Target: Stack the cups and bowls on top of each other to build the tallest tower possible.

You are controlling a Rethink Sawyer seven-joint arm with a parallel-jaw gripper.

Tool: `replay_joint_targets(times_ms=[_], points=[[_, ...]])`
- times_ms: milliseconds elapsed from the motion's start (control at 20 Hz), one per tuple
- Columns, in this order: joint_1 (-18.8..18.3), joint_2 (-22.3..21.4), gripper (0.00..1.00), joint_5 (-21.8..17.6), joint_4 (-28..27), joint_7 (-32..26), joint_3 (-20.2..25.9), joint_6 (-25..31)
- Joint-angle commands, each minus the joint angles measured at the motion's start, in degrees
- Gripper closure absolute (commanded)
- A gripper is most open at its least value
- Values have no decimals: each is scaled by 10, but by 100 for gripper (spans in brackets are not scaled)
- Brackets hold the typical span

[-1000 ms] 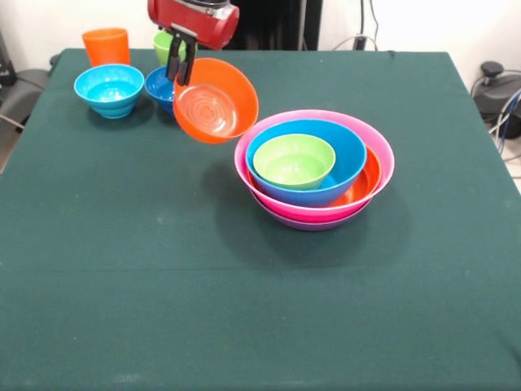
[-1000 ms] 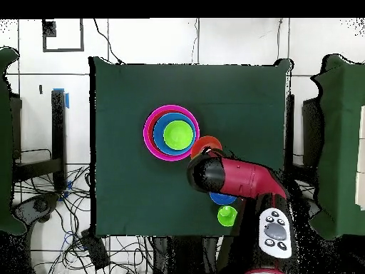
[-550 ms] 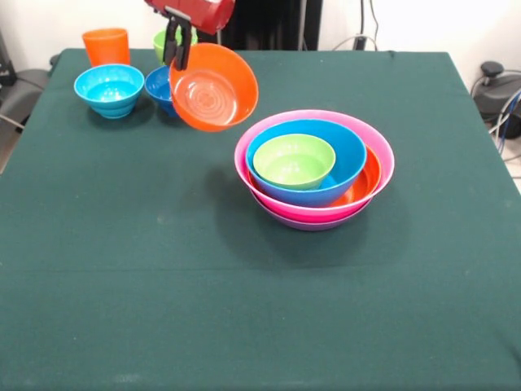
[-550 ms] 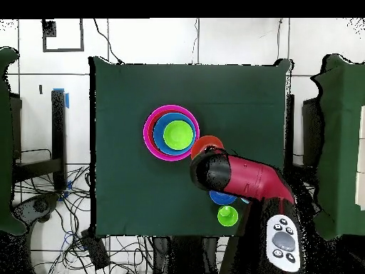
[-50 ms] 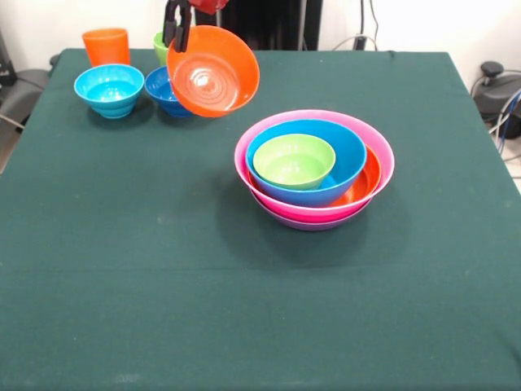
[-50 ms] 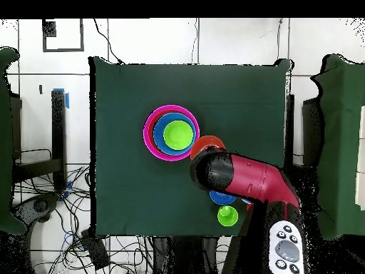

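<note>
My gripper (image 5: 177,32) is shut on the rim of a small orange bowl (image 5: 213,72), which hangs tilted in the air with its inside facing the camera. The tower (image 5: 314,169) stands mid-table: a purple bowl at the bottom, then pink, large orange and blue bowls, with a lime green bowl (image 5: 294,160) on top. The held bowl is up and to the left of it. In the overhead view the arm (image 6: 239,175) hides the gripper, and only an edge of the orange bowl (image 6: 205,143) shows beside the tower (image 6: 171,133).
At the far left of the table stand a light blue bowl (image 5: 109,89), a dark blue bowl (image 5: 162,90), an orange cup (image 5: 107,46) and a lime green cup (image 5: 163,45), partly hidden behind the held bowl. The green cloth (image 5: 244,309) covers the table.
The gripper has risen with the orange bowl, which now hangs higher. The tower and the other bowls have not moved.
</note>
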Motion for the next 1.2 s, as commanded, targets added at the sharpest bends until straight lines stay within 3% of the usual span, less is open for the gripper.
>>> replay_joint_targets(times_ms=[50, 250, 750, 1200], points=[[55, 31, 100, 8, -23, 104, 8, 14], [86, 38, 100, 17, -25, 128, -14, 13], [120, 61, 100, 42, -67, 127, -40, 54], [116, 93, 100, 59, -101, 114, -47, 56]])
